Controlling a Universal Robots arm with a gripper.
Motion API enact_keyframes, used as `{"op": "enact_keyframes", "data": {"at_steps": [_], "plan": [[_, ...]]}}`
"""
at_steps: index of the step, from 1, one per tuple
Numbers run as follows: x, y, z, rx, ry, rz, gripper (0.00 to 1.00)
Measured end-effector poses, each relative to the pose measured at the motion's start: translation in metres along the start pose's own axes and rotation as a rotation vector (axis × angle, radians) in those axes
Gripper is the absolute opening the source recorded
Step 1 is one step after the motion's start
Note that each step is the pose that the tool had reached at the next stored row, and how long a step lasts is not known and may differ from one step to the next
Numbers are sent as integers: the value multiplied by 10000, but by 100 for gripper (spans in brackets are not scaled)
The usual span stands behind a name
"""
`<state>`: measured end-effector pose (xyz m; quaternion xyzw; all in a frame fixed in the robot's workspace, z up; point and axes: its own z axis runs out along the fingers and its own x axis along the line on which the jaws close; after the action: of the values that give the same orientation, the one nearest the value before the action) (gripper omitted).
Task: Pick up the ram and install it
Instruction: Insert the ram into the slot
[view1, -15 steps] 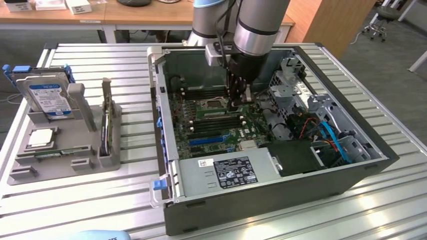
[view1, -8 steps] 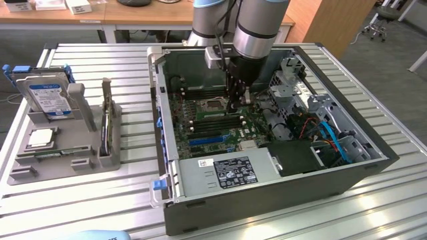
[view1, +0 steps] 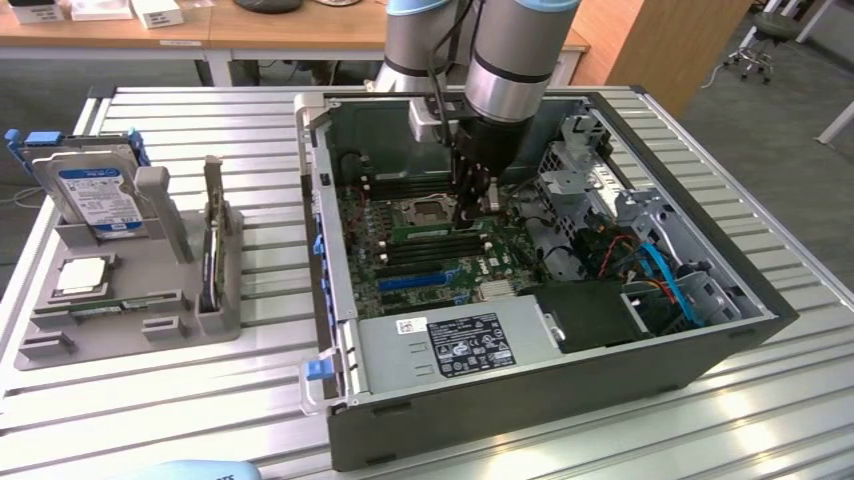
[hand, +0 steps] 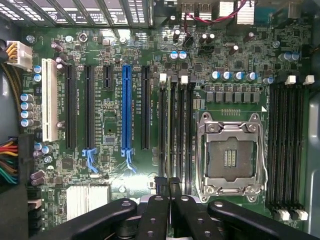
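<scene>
My gripper reaches down into the open computer case, over the memory slots beside the empty processor socket. In the wrist view its black fingers are pressed close together at the gripper. A thin pale strip, the ram, shows edge-on. It runs out from between the fingertips along the left bank of memory slots, next to the socket. I cannot tell whether it is seated in a slot or held just above it.
Left of the case, a grey tray holds a blue-labelled hard drive and a square silver processor chip. Inside the case are a power supply, drive cages and blue cables. A second bank of slots lies beyond the socket.
</scene>
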<state>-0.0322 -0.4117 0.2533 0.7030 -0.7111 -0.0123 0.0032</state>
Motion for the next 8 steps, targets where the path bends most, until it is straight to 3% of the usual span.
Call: {"op": "enact_keyframes", "data": {"at_steps": [8], "plan": [[6,1,4,2,-3,1,12]]}}
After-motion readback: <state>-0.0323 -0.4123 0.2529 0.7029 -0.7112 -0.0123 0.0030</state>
